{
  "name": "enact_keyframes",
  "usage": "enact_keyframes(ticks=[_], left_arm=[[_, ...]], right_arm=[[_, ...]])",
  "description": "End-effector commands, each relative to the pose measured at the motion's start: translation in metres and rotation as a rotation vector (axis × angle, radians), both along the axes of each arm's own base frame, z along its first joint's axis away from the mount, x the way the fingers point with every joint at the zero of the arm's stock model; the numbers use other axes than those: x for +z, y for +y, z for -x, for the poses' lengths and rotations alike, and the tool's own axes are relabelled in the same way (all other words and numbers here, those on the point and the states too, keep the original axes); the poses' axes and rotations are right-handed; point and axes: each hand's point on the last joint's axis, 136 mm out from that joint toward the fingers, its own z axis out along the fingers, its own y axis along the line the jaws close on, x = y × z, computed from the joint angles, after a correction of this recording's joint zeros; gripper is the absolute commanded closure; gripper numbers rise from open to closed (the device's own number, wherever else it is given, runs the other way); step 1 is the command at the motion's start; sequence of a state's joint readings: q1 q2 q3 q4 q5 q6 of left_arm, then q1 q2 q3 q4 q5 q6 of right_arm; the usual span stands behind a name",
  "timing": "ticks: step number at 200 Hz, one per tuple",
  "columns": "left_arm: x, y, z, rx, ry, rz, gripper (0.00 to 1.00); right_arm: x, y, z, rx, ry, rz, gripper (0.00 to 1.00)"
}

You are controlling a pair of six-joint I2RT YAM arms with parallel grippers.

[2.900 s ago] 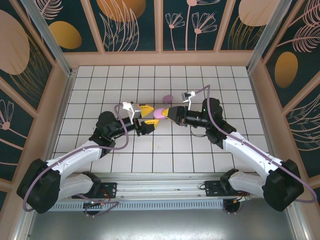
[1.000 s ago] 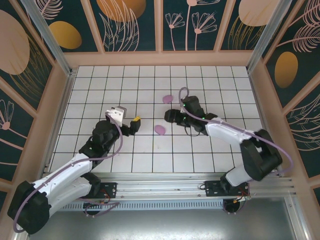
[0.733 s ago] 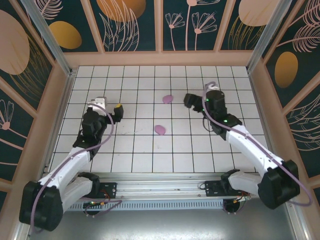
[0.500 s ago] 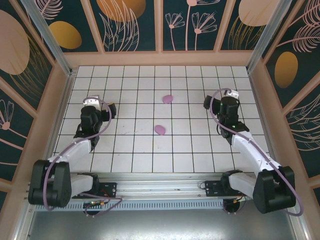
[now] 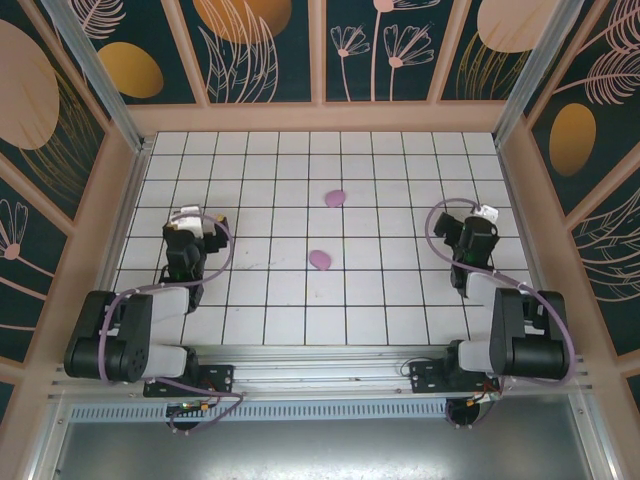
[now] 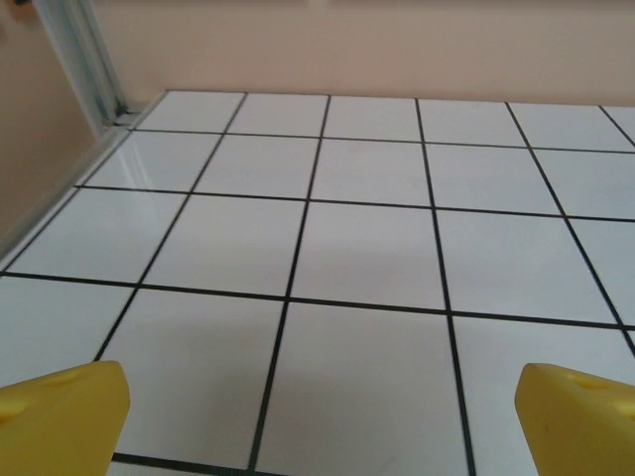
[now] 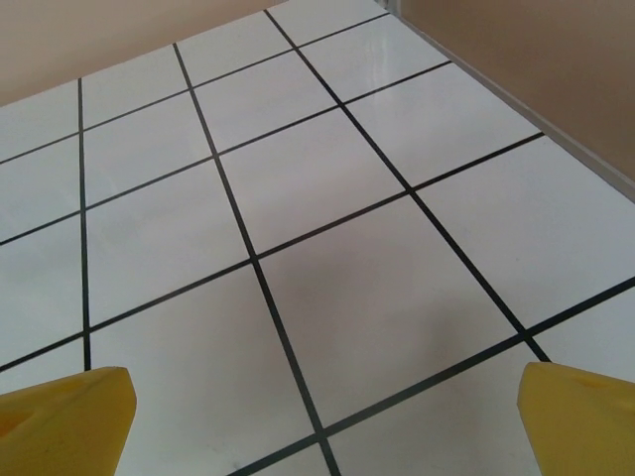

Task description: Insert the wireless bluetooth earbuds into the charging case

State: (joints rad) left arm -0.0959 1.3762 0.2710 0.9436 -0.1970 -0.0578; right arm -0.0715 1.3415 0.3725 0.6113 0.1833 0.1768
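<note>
Top external | lilac cases [image 5: 320, 260] between left tool [image 6: 317, 416] and right tool [image 7: 322, 421], well apart

- The white tiled floor [image 5: 400, 300], ruled with dark grout lines, is seen across the middle of the frame.
- Two lilac oval cases are seen near the centre: the upper case [image 5: 335, 198] and, just below and slightly left of it, the lower case [image 5: 320, 260]; they are set apart, each lying free on the tiles.
- The left gripper [image 5: 200, 228] is seen at mid-left above its folded arm, well apart from both cases.
- The right gripper [image 5: 455, 228] is seen at mid-right, likewise well apart from the cases.
- Finger positions are too small to be read.
- Dark panelled walls [image 5: 260, 50] with plant motifs enclose the floor; a metal rail [image 5: 320, 375] is seen along the bottom.
</note>
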Motion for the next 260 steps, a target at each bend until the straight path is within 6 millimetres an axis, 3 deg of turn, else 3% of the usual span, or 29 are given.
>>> enact_keyframes(ticks=[1,19,39,78,107,260], left_arm=[[0.035,0.015,0.003,0.074,-0.185,-0.023,0.01],[0.031,0.015,0.007,0.07,-0.205,-0.022,0.01],[0.026,0.021,0.01,0.095,-0.218,-0.008,0.02],[0.016,0.021,-0.004,0.063,-0.162,0.011,0.01],[0.016,0.021,-0.005,0.058,-0.163,0.018,0.01],[0.016,0.022,-0.004,0.06,-0.164,0.016,0.01]], right_arm=[[0.029,0.0,-0.011,0.05,-0.191,0.039,0.01],[0.032,-0.002,-0.014,0.06,-0.239,-0.005,0.01],[0.029,0.012,-0.019,0.149,-0.237,0.001,0.01],[0.033,0.033,-0.013,0.264,-0.279,0.031,0.01],[0.023,0.051,-0.013,0.31,-0.277,0.097,0.01],[0.023,0.051,-0.014,0.301,-0.277,0.106,0.01]])
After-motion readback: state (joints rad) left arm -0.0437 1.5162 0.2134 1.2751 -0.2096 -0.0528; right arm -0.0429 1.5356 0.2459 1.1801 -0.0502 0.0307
